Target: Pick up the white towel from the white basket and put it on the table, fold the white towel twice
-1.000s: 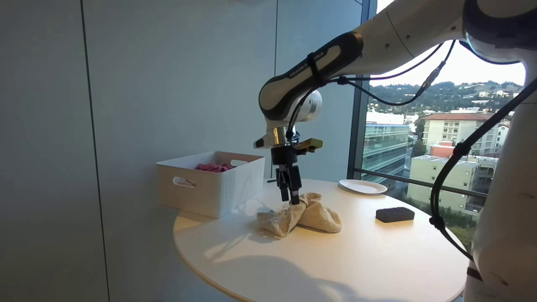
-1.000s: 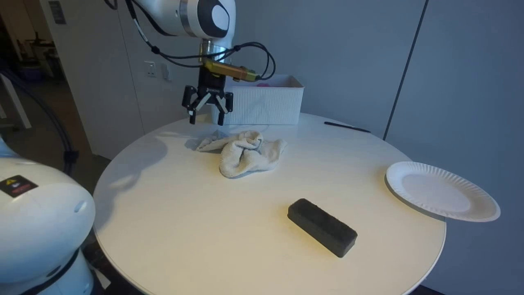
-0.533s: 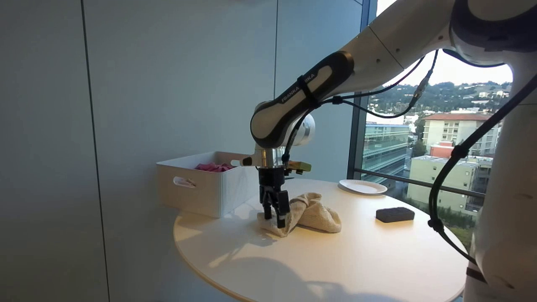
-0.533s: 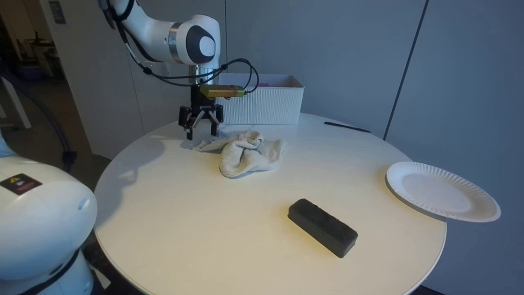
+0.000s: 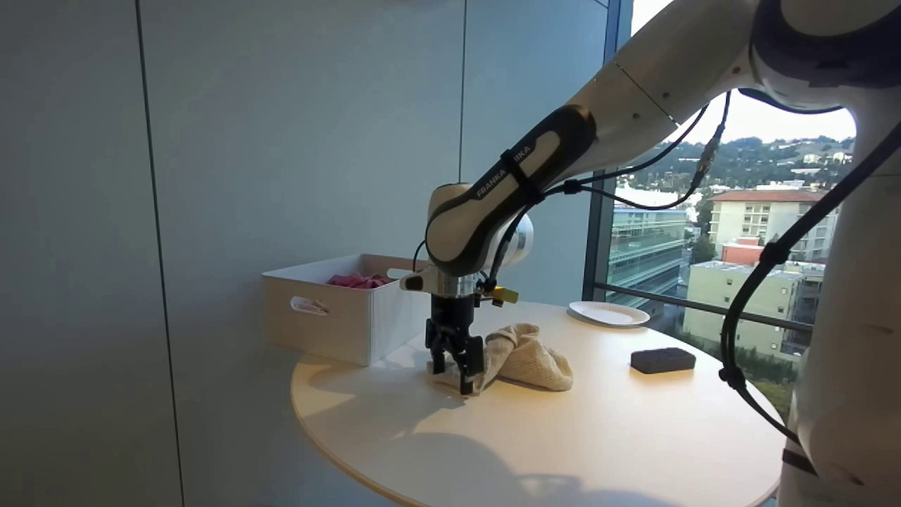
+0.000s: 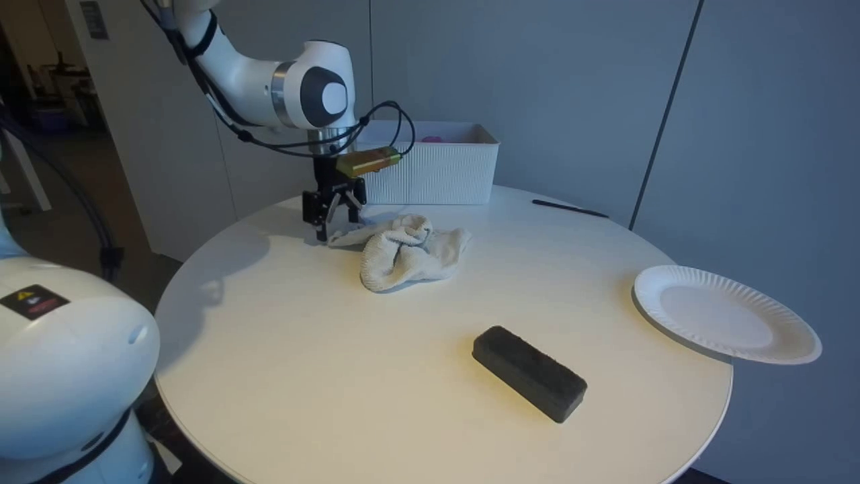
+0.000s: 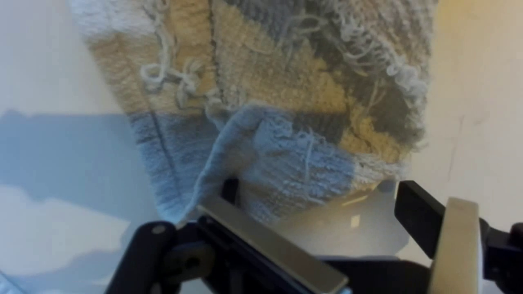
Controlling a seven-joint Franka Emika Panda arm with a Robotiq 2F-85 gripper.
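White and crumpled, the towel lies on the round table, and I have just brought my gripper down, jaws spread apart, at its frayed end, which likely sets up a pinch for the 1st of 2 folds.

Rounded white arm, its black panel lettered FRANKA; black cables strapped along it; black claw with pale bars; gold box; dark sticker with a yellow triangle.
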